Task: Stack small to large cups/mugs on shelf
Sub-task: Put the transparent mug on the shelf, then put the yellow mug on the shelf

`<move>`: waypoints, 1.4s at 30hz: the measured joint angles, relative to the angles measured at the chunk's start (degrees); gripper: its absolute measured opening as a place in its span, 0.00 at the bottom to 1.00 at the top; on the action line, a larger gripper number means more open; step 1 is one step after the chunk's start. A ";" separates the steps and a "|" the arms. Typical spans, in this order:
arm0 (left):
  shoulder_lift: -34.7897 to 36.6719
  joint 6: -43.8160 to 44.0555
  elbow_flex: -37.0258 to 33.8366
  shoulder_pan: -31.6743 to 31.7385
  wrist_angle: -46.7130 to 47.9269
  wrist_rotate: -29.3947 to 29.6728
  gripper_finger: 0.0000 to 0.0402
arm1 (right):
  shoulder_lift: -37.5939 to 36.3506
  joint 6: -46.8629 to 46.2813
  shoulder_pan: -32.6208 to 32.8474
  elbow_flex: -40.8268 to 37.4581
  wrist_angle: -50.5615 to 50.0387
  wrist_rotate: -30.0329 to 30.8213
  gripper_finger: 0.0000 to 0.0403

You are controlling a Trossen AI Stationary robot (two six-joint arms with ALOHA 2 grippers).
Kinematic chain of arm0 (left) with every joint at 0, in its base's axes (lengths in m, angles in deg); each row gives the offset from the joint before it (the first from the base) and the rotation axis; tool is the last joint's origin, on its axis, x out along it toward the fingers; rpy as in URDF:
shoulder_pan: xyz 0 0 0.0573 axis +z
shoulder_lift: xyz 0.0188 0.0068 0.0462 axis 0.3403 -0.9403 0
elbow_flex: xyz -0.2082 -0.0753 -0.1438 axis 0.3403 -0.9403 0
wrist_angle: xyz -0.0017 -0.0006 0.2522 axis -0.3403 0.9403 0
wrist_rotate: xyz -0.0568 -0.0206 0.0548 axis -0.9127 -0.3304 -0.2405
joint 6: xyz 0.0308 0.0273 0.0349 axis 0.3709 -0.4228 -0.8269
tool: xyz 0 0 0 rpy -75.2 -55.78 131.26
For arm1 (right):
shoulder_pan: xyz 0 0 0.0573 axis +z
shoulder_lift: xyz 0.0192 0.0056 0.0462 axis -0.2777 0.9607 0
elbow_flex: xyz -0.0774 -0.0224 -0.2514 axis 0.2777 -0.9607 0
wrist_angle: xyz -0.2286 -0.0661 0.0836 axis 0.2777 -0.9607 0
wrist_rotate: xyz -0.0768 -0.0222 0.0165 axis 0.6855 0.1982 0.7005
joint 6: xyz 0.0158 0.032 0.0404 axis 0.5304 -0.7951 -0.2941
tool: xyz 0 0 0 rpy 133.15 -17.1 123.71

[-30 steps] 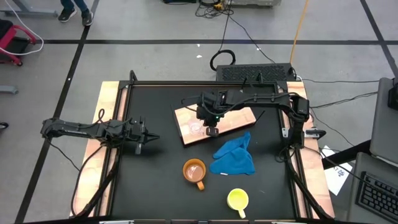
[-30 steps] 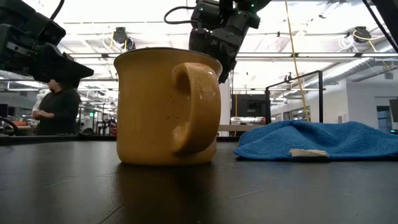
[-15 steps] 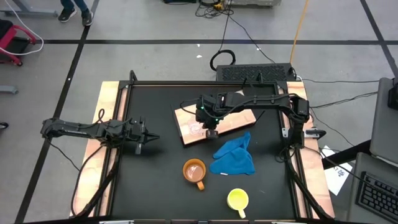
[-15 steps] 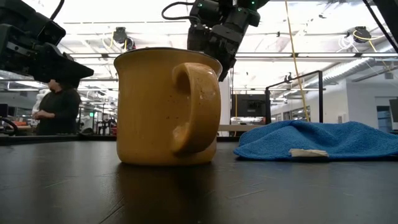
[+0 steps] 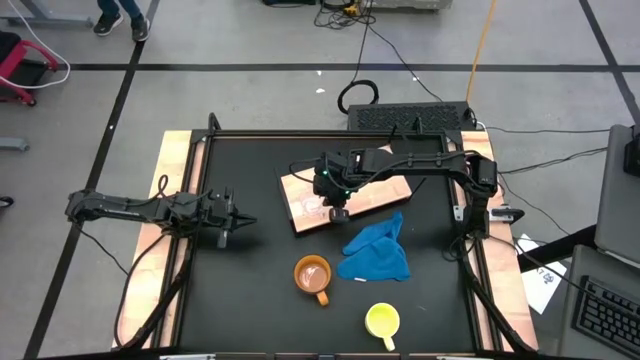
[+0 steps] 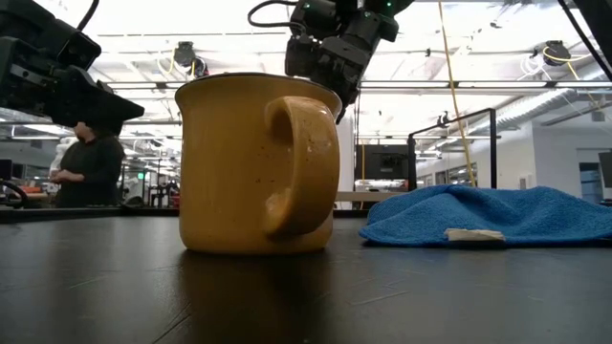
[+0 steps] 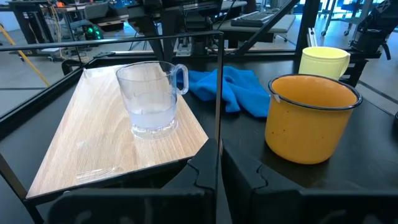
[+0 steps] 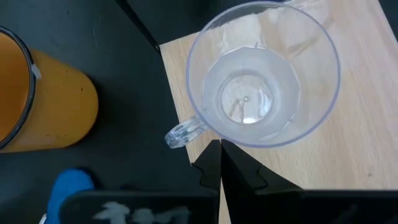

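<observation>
A clear glass cup (image 8: 264,74) stands upright on its base at the left end of the wooden shelf (image 5: 375,190), which lies flat on the black table. My right gripper (image 8: 219,163) is shut and hovers above the shelf's near edge beside the cup's handle (image 8: 183,132), touching nothing. The orange mug (image 5: 313,274) stands on the table nearer the front, and the yellow mug (image 5: 382,320) nearer still. At the table's left edge my left gripper (image 7: 219,171) waits, shut.
A crumpled blue cloth (image 5: 377,250) lies on the table between the shelf and the mugs. Wooden side rails and a black frame border the table. A person stands in the room behind (image 6: 88,167). Bare tabletop lies to the left of the orange mug.
</observation>
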 joint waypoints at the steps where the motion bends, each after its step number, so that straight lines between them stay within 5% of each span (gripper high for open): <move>1: -0.02 -0.01 0.00 -0.02 0.01 0.00 0.06 | 0.00 0.03 0.00 0.00 0.04 0.00 0.00; 42: -0.01 -0.01 0.00 -0.01 0.00 0.00 0.06 | 1.18 -0.04 -1.00 0.07 -1.81 -1.14 0.00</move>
